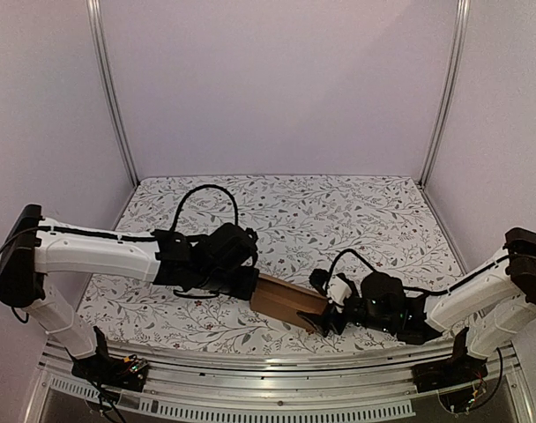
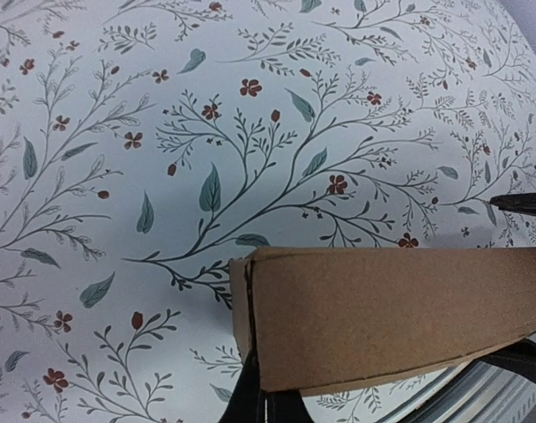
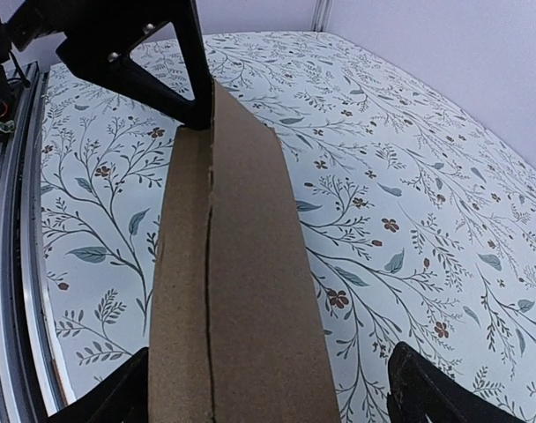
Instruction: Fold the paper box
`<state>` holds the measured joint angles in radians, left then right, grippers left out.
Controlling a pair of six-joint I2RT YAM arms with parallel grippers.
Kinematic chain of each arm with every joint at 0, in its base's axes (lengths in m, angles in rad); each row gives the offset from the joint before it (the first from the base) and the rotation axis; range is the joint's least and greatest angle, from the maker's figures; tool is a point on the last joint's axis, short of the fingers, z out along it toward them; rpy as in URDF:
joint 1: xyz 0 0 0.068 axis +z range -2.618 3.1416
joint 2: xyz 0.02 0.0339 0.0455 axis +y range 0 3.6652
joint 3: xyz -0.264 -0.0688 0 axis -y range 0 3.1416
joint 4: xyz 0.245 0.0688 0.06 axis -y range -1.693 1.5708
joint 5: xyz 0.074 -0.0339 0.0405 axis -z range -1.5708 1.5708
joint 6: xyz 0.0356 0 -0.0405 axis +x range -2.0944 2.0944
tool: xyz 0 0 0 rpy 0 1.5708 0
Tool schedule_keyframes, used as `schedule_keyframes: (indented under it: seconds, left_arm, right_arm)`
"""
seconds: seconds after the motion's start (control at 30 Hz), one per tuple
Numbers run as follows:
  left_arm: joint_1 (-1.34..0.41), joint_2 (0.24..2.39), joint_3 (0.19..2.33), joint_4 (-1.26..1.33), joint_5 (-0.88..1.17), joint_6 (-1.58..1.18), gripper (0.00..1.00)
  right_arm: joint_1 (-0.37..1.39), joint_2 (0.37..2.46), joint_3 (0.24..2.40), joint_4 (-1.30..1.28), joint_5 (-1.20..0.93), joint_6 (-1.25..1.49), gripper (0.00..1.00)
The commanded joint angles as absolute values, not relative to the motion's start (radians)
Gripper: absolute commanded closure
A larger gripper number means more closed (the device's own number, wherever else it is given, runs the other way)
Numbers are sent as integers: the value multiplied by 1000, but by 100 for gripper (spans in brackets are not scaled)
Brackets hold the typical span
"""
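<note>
Box: the paper box (image 1: 288, 302) is plain brown cardboard, long and already box-shaped. It lies low on the floral counter (image 1: 338, 220) near the front edge, bridging my two grippers.
Left gripper: my left gripper (image 1: 250, 286) is pressed together, pinching a thin cardboard edge at the box's left end.
Right gripper: my right gripper (image 1: 324, 317) is spread wide around the other end, with one finger close to the box's side and the other well apart. It has no grip.
Seam: a lengthwise slit runs along the upper face and looks to me not fully closed.
Handling: I judge it light, hollow and thin-walled. It will be stiff along the creases, easy to dent on the broad faces, and quick to slide on the cloth.
Hold: best taken at the ends near the corners, with a gentle squeeze.
</note>
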<state>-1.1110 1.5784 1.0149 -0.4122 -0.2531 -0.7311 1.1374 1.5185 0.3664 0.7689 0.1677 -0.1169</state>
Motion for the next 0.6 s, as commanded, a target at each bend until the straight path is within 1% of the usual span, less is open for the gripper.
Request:
schedule_keyframes:
  seconds: [0.0,0.13,0.23,0.37,0.47,0.5,0.57]
  left_arm:
    - [-1134,1636,1002,-494,-170,-742,100]
    - [-1134,1645,1012,-500,-169,-750,100]
    - [-1134,1649,1018,-502,-170,-753,100]
    - [-1134,1651,1023,-503,-168,-755,100]
    - [-1132,1654,1027,-506,-169,-759,100]
    - [-1132,1654,1028,-506,-169,-763,100]
    - [-1132,1654,1030,-508,-169,-766,100]
  right_arm:
    - [1130,1419,375,623,178,-103,11]
    - [1127,1276,383,449,155,-75,8]
    - [1109,1134,390,309,133,-39,1]
    - [1075,962,419,116,166,57,1]
    - [1072,870,468,-49,309,188,1]
    - [1072,853,486,-107,298,229,1]
    - [1072,827,523,-195,221,200,1]
